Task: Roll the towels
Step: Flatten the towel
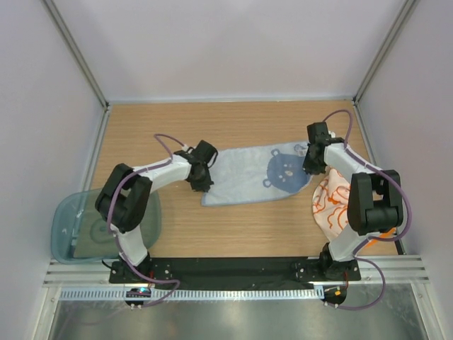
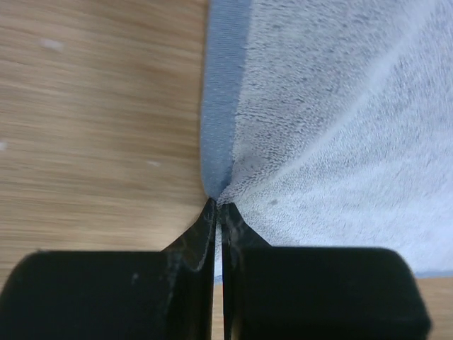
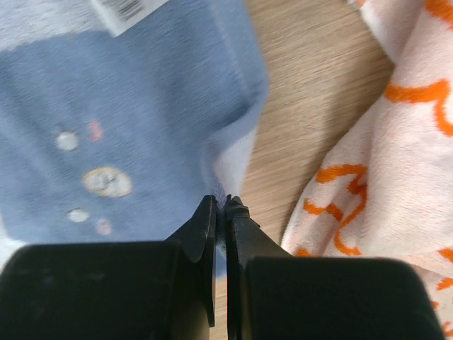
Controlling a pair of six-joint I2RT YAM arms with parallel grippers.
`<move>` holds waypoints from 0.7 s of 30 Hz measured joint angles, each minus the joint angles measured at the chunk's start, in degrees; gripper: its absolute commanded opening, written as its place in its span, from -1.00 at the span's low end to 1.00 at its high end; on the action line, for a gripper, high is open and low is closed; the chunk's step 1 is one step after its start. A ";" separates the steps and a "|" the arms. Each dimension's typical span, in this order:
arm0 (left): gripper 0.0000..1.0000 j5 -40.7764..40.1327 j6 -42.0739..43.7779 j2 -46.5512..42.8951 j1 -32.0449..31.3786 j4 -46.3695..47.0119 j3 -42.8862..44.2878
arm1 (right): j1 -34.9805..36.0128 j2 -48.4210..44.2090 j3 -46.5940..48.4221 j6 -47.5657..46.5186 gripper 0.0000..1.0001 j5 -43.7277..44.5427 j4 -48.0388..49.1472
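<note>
While left claw (image 2: 218, 205) and right claw (image 3: 225, 202) grip the blue towel (image 1: 248, 177), tray (image 1: 60, 221) lies aside.

Wooden table (image 1: 233, 227): pale blue towel (image 1: 244, 180) spread mid-table, orange-white towel (image 1: 329, 205) crumpled right, tray (image 1: 71, 219) near-left edge

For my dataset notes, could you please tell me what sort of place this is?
Probably a lab test cell: plain white walls on metal posts enclose a wooden table, with two robot arms bolted to a black rail at its near edge.
</note>
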 measured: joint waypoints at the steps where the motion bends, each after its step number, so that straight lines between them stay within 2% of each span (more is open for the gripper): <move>1: -0.98 0.07 0.24 -1.14 2.40 -0.07 -1.40 | 0.00 0.07 -0.44 0.13 -0.98 -0.94 0.39; 4: -0.85 -0.33 1.33 -2.64 8.39 -0.55 -3.08 | 0.09 0.92 -2.78 1.07 -0.98 -3.98 2.43; 7: -0.40 -0.92 2.45 -4.02 12.00 -1.51 -4.48 | 0.35 2.05 -6.05 2.32 -0.98 -6.54 4.59; 8: -0.02 -1.03 2.73 -4.42 12.28 -1.57 -4.90 | 0.44 1.75 -6.80 2.80 -0.98 -7.39 5.75; 10: 0.21 -0.81 3.10 -5.35 12.35 -1.92 -5.66 | 0.50 1.33 -7.80 3.56 -0.98 -8.85 7.74; 11: 0.37 -0.52 3.02 -5.90 12.33 -1.97 -6.14 | 0.57 0.90 -8.61 3.98 -0.75 -9.73 9.05; 13: 0.46 -0.17 2.97 -7.26 12.20 -2.08 -7.58 | 1.18 0.15 -9.88 4.70 -0.41 -10.86 10.84; 14: 0.47 0.07 2.86 -8.02 12.13 -2.12 -8.37 | 1.73 -0.17 -10.40 5.01 -0.11 -11.34 11.74; 15: 0.48 0.13 2.84 -8.76 12.13 -2.21 -9.27 | 2.38 -0.48 -10.78 5.46 0.00 -11.63 12.57; 21: 0.45 0.63 2.54 -15.23 12.13 -4.11 -13.38 | 4.98 -1.95 -12.70 5.60 0.09 -12.61 15.85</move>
